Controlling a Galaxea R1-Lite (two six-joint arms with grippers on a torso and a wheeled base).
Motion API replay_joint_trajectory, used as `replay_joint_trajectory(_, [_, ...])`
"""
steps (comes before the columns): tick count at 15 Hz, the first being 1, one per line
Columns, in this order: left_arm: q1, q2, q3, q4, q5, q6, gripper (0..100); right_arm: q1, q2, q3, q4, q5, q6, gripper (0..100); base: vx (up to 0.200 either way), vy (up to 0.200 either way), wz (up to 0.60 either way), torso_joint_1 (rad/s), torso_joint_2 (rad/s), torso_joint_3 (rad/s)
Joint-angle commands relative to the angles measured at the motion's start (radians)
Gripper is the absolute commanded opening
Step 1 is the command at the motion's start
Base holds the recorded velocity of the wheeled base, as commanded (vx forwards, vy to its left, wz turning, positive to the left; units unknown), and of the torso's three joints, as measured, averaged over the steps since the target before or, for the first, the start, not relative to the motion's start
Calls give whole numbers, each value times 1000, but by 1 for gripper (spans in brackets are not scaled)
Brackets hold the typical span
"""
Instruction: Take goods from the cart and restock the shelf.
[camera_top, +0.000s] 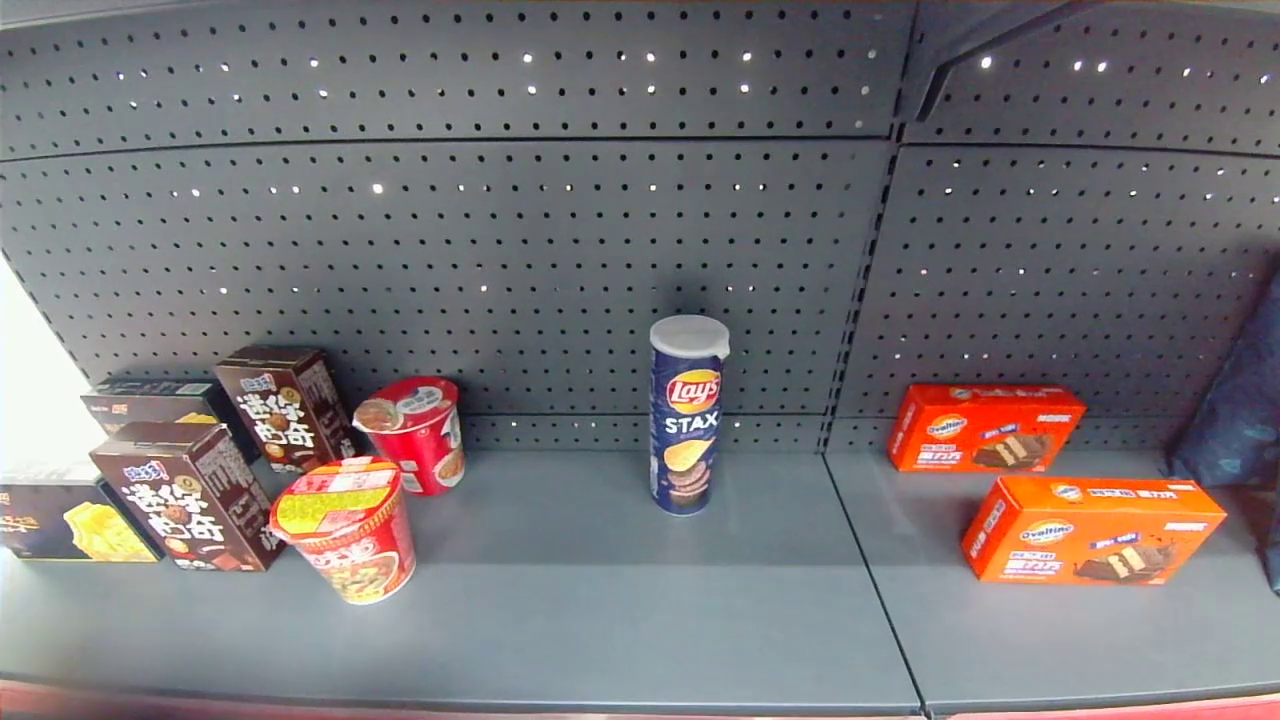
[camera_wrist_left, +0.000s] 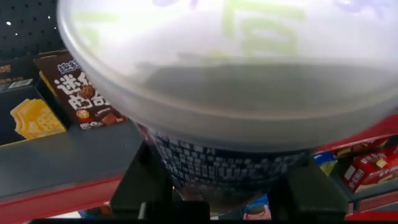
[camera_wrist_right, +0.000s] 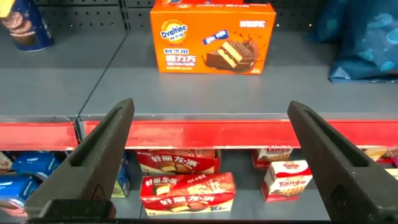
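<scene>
dark-blue chips can (camera_wrist_left: 211, 165) clamped between the left fingers (camera_wrist_left: 140, 186), before the shelf (camera_wrist_left: 62, 162) near a brown box (camera_wrist_left: 81, 93); right fingers (camera_wrist_right: 93, 162) spread wide facing an orange box (camera_wrist_right: 212, 37)

Dark grey pegboard back wall (camera_top: 500, 250)

We hold a dark blue chip can (camera_wrist_left: 217, 165) with a clear lid in our left gripper (camera_wrist_left: 227, 199), near the grey shelf (camera_top: 560, 600), where a matching can (camera_top: 688, 415) stands upright.
</scene>
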Motion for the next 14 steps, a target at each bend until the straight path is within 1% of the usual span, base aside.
replay_joint_trajectory(1, [0,2,-2,0,0,0,0,0,1,0,0,0,0,100,0,0,0,0,0,0])
replay_joint_trajectory(3, [0,-8,-6,0,-1,0,0,12,33,0,3,8,-9,100,0,0,0,0,0,0])
replay_joint_trajectory(4, [-3,-8,-6,-2,-1,0,0,12,99,0,0,-1,-2,100,0,0,0,0,0,0])
replay_joint_trajectory(5, [-4,-6,-17,-2,-3,0,0,34,222,-120,-42,31,7,100,0,0,0,0,0,0])
replay_joint_trajectory(6, [-9,-8,-18,-2,-4,1,0,107,431,-344,-13,100,-25,100,0,0,0,0,0,0])
replay_joint_trajectory(7, [-18,-11,-5,-2,-4,5,0,166,468,-379,43,138,-125,100,0,0,0,0,0,0])
replay_joint_trajectory(8, [-23,-15,-3,-2,-4,6,0,201,489,-383,73,137,-167,100,0,0,0,0,0,0])
replay_joint_trajectory(9, [-26,-31,-15,-3,-4,5,0,232,543,-390,84,152,-161,100,0,0,0,0,0,0])
replay_joint_trajectory(10, [-26,-34,-34,-2,-4,1,0,290,601,-400,55,232,-134,100,0,0,0,0,0,0])
replay_joint_trajectory(11, [-26,-34,-48,0,-4,0,0,334,646,-411,6,281,-82,100,0,0,0,0,0,0])
replay_joint_trajectory(12, [-24,-34,-60,3,-3,0,0,371,702,-426,-37,298,-19,100,0,0,0,0,0,0])
replay_joint_trajectory(13, [-24,-26,-71,3,-3,0,0,402,756,-443,-59,310,15,100,0,0,0,0,0,0])
replay_joint_trajectory(14, [-24,-11,-66,3,-3,-2,0,449,837,-466,-83,345,27,100,0,0,0,0,0,0])
